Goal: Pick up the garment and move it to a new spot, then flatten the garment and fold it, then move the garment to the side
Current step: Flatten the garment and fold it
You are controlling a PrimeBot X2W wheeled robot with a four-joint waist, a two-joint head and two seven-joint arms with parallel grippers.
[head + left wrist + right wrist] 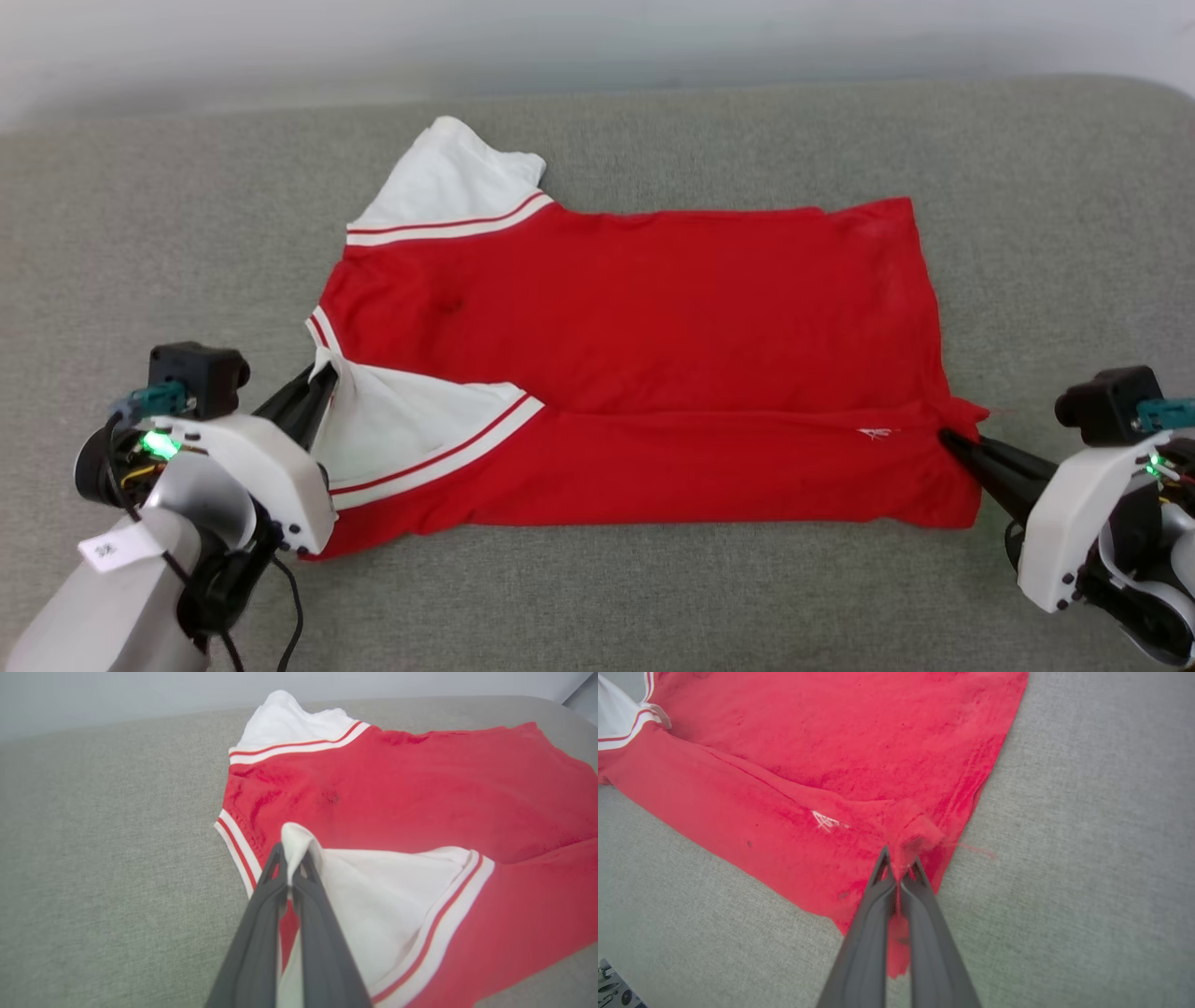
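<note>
On the cushion [653, 597], left fingers [271, 886] pinch garment [653, 308] sleeve [373, 896]; right fingers [878, 891] pinch hem [920, 835].

The garment [635, 317] is soft, matt red knit cloth with a faintly fuzzy nap. It bunches into creases where the right gripper [900, 858] pinches its hem between smooth, matt dark-grey fingers [873, 933] that look like plastic. The left gripper [292, 856], with fingers of the same matt finish, pinches the white sleeve [383, 891], a smoother, plainer cloth edged just beside the fingertips with flat striped trim [444, 919]. Under and around both grippers lies grey upholstery [653, 597], a coarse, matt woven fabric with a flecked grain. Behind the fingers, the wrist housing [252, 457] is smooth white plastic with a slight sheen.
</note>
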